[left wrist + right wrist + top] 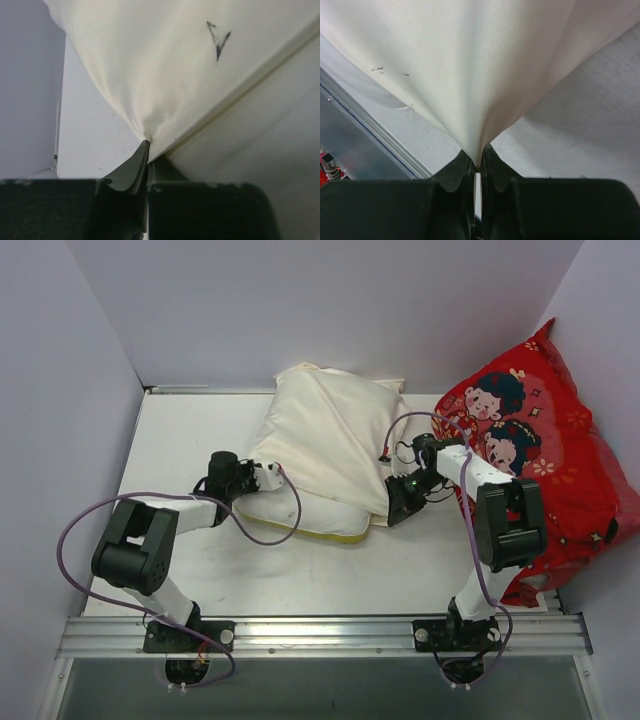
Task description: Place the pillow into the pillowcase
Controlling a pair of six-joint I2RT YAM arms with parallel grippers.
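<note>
The cream pillowcase (325,435) lies over most of the white pillow (310,517), whose yellow-piped near edge sticks out below it. My left gripper (262,478) is shut on the pillowcase's left hem; in the left wrist view the cloth (165,75) bunches into the gripper (147,145), with the pillow (265,125) beside it. My right gripper (392,502) is shut on the pillowcase's right hem; in the right wrist view the fabric (480,65) narrows into the gripper (477,160).
A red cushion printed with cartoon children (545,450) leans against the right wall, close behind my right arm. Grey walls enclose the white table (200,560) at the back and sides. A metal rail (320,635) runs along the near edge.
</note>
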